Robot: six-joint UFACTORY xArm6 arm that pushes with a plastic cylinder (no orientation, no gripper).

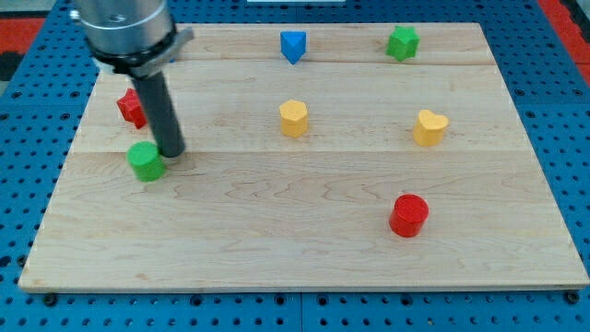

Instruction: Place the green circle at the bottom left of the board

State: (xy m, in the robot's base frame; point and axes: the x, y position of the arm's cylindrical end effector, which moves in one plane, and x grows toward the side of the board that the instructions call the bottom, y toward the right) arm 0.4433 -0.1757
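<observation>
My tip (171, 150) is a bare rod with no jaws to open or close. It rests on the tabletop (277, 249) at centre left of the frame, touching the upper right edge of the green circle (146, 161). A red block (132, 107) sits just above, partly behind the rod. Further right lie two yellow blocks (293, 118) (429, 127), a red cylinder (408, 215), a blue block (292, 45) and a green block (402, 42).

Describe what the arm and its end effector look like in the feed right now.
Only the arm's end shows: a wide grey metallic cylinder at the view's top left, with a darker band around its lower edge. From it hangs a straight, dark, smooth rod, much narrower. No cables or markings are visible. My tip sits just right of the green circle.
</observation>
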